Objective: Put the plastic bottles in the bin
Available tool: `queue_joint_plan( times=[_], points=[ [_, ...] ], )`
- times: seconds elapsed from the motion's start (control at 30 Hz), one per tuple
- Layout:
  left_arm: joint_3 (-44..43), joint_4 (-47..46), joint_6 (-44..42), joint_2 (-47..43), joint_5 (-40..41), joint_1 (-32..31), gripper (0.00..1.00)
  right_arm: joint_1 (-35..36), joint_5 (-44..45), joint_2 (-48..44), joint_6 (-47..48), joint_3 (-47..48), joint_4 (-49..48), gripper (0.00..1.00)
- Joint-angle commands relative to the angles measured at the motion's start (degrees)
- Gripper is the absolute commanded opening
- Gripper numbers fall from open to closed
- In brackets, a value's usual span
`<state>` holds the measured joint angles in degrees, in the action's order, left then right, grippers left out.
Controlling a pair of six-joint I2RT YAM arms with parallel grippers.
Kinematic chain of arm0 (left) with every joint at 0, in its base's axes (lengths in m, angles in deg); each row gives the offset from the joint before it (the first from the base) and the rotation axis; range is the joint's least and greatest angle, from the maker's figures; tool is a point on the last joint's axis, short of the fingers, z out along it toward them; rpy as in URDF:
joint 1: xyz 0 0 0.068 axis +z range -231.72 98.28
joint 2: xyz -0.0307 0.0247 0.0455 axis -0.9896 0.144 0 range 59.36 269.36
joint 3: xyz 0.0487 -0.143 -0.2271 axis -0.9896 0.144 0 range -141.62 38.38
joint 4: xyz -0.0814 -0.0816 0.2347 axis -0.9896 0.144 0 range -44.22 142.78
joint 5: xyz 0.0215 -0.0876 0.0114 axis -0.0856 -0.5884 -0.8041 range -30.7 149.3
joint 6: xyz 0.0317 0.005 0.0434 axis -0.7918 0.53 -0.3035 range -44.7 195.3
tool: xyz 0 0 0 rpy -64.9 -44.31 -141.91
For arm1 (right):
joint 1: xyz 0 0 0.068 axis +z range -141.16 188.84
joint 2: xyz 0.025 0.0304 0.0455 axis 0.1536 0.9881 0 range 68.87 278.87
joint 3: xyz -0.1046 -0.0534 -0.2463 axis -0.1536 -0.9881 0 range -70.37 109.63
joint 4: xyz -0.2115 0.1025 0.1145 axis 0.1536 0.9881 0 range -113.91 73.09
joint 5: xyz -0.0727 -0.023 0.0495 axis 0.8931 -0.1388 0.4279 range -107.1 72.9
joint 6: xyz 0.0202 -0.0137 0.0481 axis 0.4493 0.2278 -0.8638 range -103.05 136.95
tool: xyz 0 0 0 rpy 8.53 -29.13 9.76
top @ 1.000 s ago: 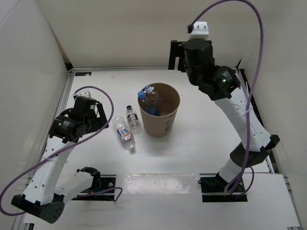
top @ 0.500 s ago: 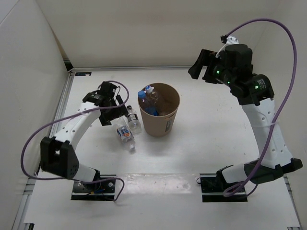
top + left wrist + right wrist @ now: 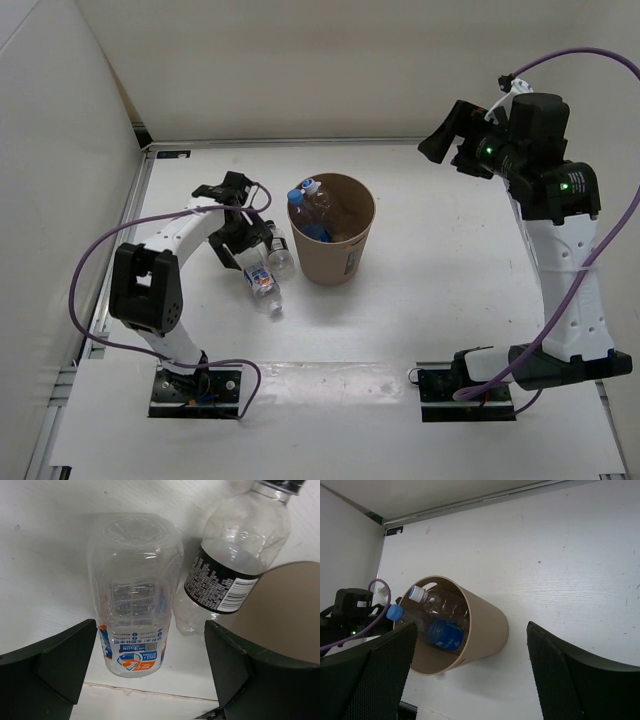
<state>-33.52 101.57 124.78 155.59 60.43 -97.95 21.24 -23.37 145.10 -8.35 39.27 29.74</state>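
Note:
The tan bin (image 3: 322,266) stands mid-table. It holds a blue-capped, blue-labelled bottle (image 3: 311,222) and a plain clear bottle (image 3: 440,602). To its left a white-labelled bottle (image 3: 260,280) and a black-capped bottle (image 3: 278,248) lie side by side on the table. My left gripper (image 3: 243,243) is open just above them. In the left wrist view the left gripper (image 3: 150,672) straddles the white-labelled bottle (image 3: 132,590), with the black-capped bottle (image 3: 235,560) and the bin (image 3: 285,615) to its right. My right gripper (image 3: 445,140) is open and empty, high at the back right. In its wrist view the right gripper (image 3: 472,680) is far from the bin (image 3: 487,625).
White walls close the table at the left, back and right. The left arm's purple cable (image 3: 95,265) loops beside the arm. The arm bases (image 3: 195,385) sit at the near edge.
My left arm has swung in from the left and come down over the two lying bottles. My right arm has drawn back to the right, away from the bin.

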Motion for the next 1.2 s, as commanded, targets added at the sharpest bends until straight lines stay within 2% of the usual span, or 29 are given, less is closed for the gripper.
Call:
queue_joint_plan(
  times=[0.0,0.2,0.4,0.6,0.67,0.77,0.8,0.9,0.97,1.0,1.17],
  points=[
    [0.26,1.6,3.6,0.54,-1.91,0.58,1.0,-1.24,-1.73,-0.99,-0.19,-1.01,-1.09,0.9],
    [5.36,-2.69,5.19,0.72,-5.77,3.13,1.0,-1.68,-1.82,-1.17,-0.02,-1.63,-1.18,0.9],
    [7.3,-6.22,4.58,1.95,-9.03,3.31,0.86,-1.68,-1.82,-1.17,-0.28,-1.71,-1.17,0.9],
    [10.64,-11.4,5.1,2.12,-13.95,3.4,0.86,-2.21,-1.47,-1.25,0.78,-1.72,-1.09,0.9],
    [10.81,-11.23,5.28,1.95,-13.78,3.48,0.82,-3.0,-0.6,-1.43,0.87,-1.28,-1.0,0.9],
    [7.92,-4.59,3.53,-0.24,-8.01,3.66,0.72,-3.09,-0.68,-1.34,0.78,-1.28,-1.0,0.9],
    [4.61,-3.07,2.74,-1.29,-4.94,3.83,0.67,-2.83,-0.77,-1.6,0.78,-1.54,-1.0,0.9],
    [-0.67,0.9,1.77,-4.89,2.37,6.11,0.67,-3.0,-1.03,-2.13,0.6,-2.68,-1.27,0.9],
    [-2.8,1.25,-0.25,-6.92,3.88,9.89,0.67,-3.52,-1.03,-2.22,0.08,-3.03,-1.27,0.9],
    [-7.07,1.43,-0.86,-8.32,6.58,11.03,0.65,-3.61,-1.29,-2.48,-0.01,-3.64,-1.35,0.9],
    [-21.14,1.7,-7.1,-10.53,9.95,11.22,0.64,-3.35,-1.56,-2.48,-0.8,-4.09,-1.27,0.9]
  ],
)
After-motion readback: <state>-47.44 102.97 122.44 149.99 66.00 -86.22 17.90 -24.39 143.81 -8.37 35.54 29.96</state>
